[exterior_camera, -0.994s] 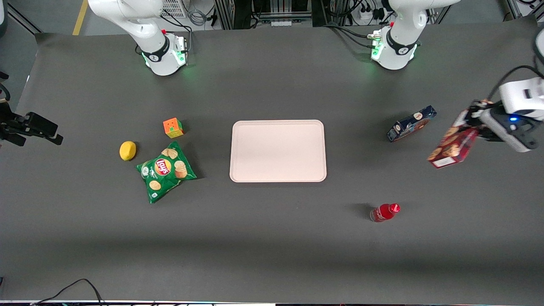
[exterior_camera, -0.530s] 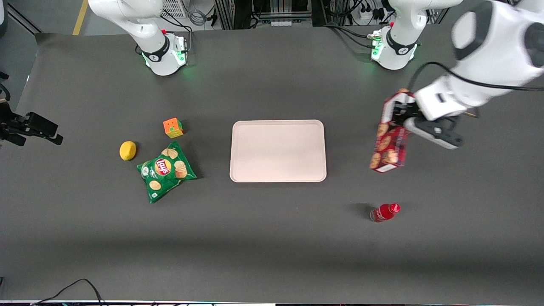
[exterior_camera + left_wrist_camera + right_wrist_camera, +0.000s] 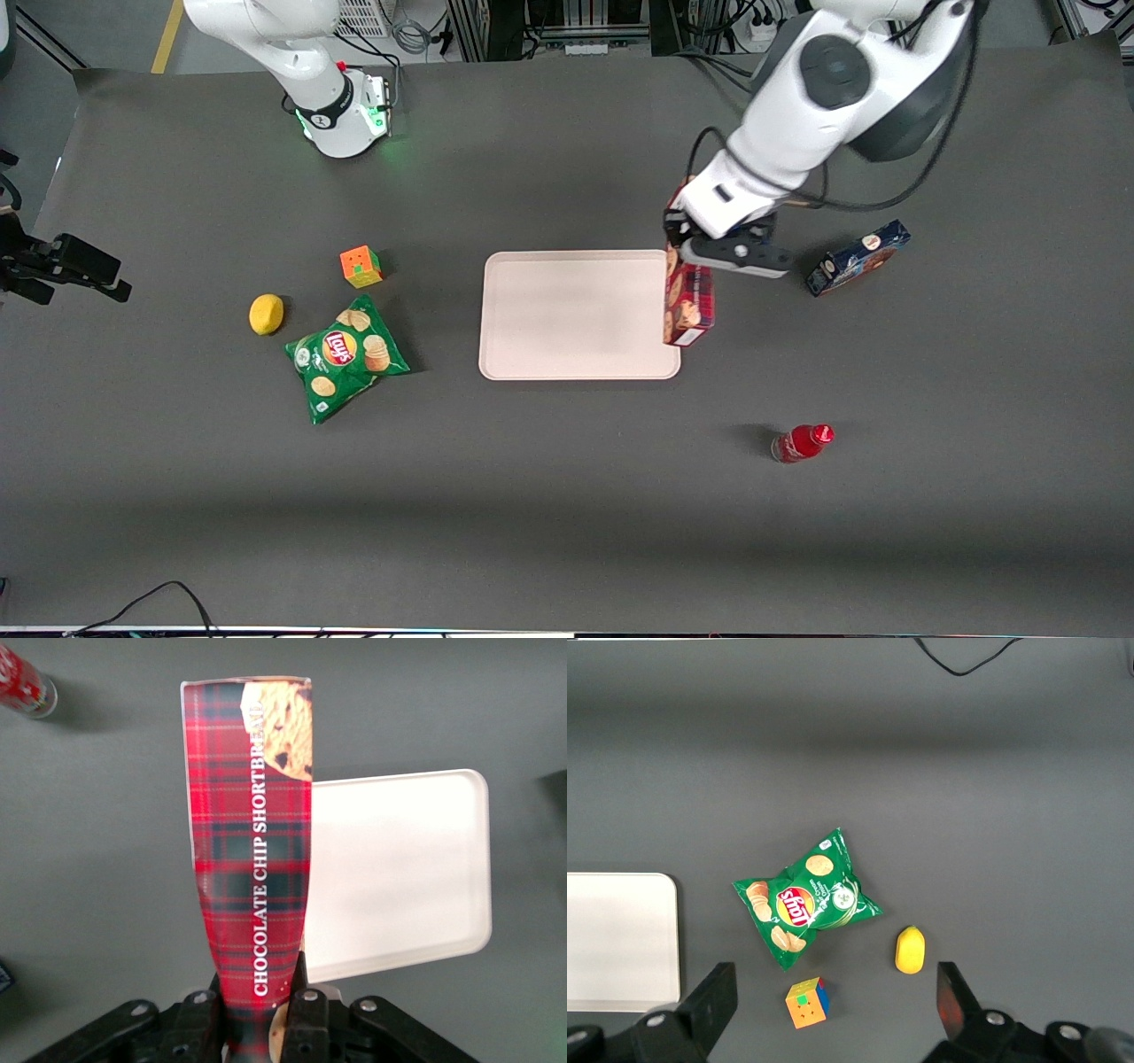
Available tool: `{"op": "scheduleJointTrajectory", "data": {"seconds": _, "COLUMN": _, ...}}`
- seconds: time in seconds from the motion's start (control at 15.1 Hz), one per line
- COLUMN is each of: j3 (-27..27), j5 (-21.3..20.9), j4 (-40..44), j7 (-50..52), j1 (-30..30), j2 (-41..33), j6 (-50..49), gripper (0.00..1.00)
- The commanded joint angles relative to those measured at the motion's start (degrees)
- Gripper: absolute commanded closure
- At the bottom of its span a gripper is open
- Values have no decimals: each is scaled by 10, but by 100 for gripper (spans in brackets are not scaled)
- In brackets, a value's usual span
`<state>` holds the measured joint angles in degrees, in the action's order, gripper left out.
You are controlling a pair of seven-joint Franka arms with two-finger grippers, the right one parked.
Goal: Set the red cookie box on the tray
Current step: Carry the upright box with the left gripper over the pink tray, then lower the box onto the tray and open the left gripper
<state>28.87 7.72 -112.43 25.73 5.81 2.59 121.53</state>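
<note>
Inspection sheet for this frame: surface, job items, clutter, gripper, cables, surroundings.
Surface: dark grey table, nothing spilled seen.
Job's things: red cookie box held in the air, hanging lengthwise over the tray's edge nearest the working arm; tray bare.
Clutter: blue cookie box and red bottle toward the working arm's end; chip bag, lemon and puzzle cube toward the parked arm's end.
Grippers: gripper shut on the box's end, above the tray's edge.
Cables: black cable at the table edge nearest the camera.
Surroundings: racks and cabling near the arm bases.
</note>
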Motion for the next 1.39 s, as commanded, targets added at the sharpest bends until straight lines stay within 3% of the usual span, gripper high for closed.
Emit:
{"op": "scheduleJointTrajectory", "data": {"seconds": 0.0, "j3": -4, "j5": -109, "j4": 9, "j7": 130, "j1": 53, "j2": 81, "j6": 55, "gripper": 100}}
{"op": "scheduleJointTrajectory", "data": {"seconds": 0.27, "j3": -5, "j5": -199, "j4": 5, "j7": 187, "j1": 78, "j2": 158, "j6": 109, "gripper": 99}}
{"op": "scheduleJointTrajectory", "data": {"seconds": 0.66, "j3": -17, "j5": -202, "j4": -50, "j7": 189, "j1": 77, "j2": 183, "j6": 167, "gripper": 98}}
{"op": "scheduleJointTrajectory", "data": {"seconds": 1.33, "j3": -27, "j5": -202, "j4": -53, "j7": 222, "j1": 90, "j2": 225, "j6": 194, "gripper": 92}}
